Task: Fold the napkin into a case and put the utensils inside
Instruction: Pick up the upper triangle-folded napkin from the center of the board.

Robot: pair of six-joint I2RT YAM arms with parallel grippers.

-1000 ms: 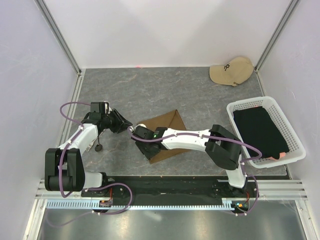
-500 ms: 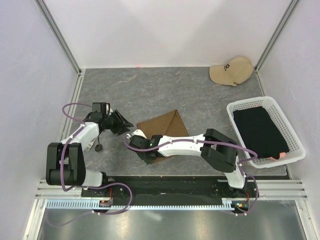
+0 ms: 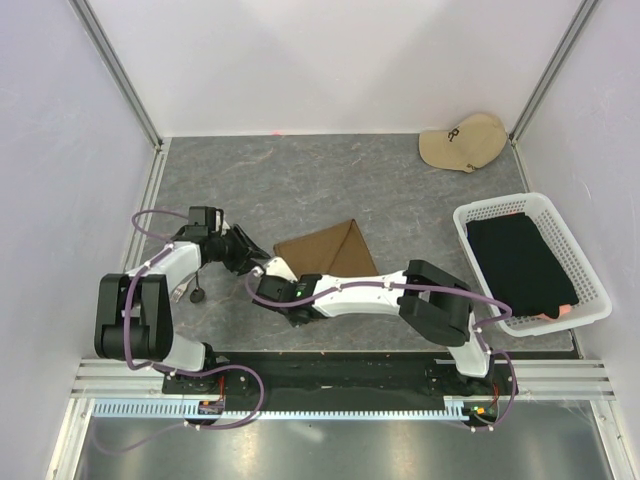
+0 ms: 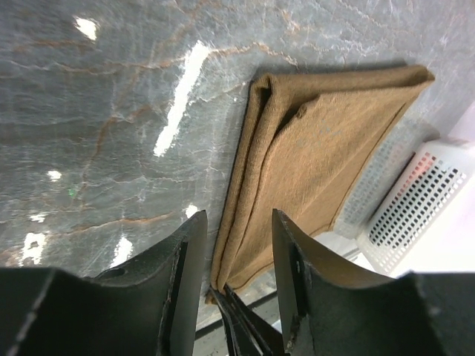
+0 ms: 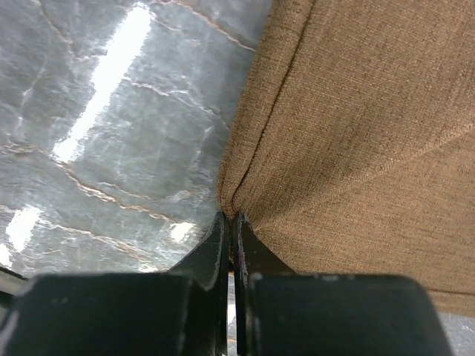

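The olive-brown napkin (image 3: 330, 250) lies folded flat at the table's middle. My right gripper (image 5: 229, 216) is shut on the napkin's (image 5: 356, 133) left edge, and the cloth puckers at its tips. It shows in the top view as the right gripper (image 3: 272, 275) at the cloth's near-left corner. Just left of that corner my left gripper (image 4: 239, 222) stands open and holds nothing. The napkin (image 4: 319, 156) lies ahead of it, and the right gripper's thin fingers (image 4: 241, 326) show between its jaws. Small slim utensils (image 3: 192, 291) lie by the left forearm, partly hidden.
A white mesh basket (image 3: 590, 305) holding black fabric stands at the right edge, also visible as the basket (image 4: 415, 215) in the left wrist view. A beige cap (image 3: 462, 141) sits at the back right. Walls and metal posts close in the table.
My right arm has stayed at the napkin's near-left corner and its gripper has shut on the cloth. The left gripper has opened wider and edged toward the napkin.
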